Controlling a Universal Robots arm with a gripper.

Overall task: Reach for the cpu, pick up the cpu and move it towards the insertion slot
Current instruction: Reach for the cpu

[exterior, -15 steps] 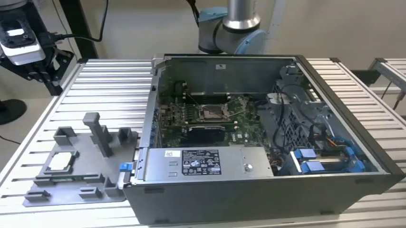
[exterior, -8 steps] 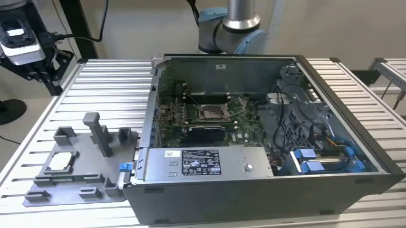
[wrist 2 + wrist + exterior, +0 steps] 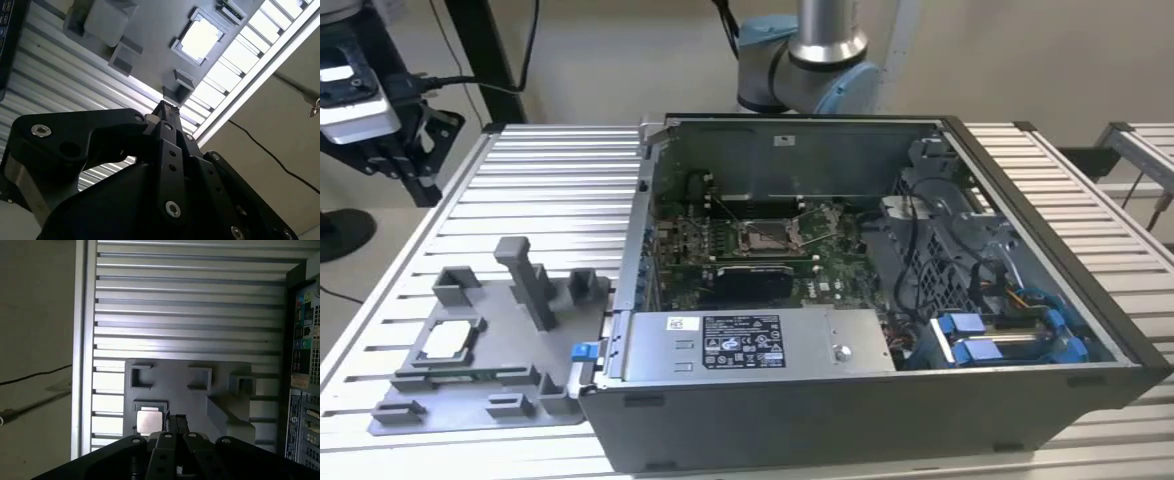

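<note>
Silvery-beige on top, the cpu (image 3: 444,340) lies flat and face-up in a shallow square seat on the grey fixture plate (image 3: 467,397). It sits at the exterior view's left, on the near part of the slatted metal table (image 3: 547,190). The chip is square, so no side reads as a long axis; its edges run parallel to the plate's edges. The insertion slot (image 3: 765,237) is well apart from it, inside the open computer case (image 3: 854,410), on the green board toward the far wall, its metal frame around a dark centre.

In both wrist views the gripper (image 3: 176,419) hangs over the fixture plate with its black fingertips drawn together and nothing between them. The first wrist view shows the tips just beside the cpu's seat. In the second wrist view they are clear of the chip (image 3: 200,37), not touching it.
</note>
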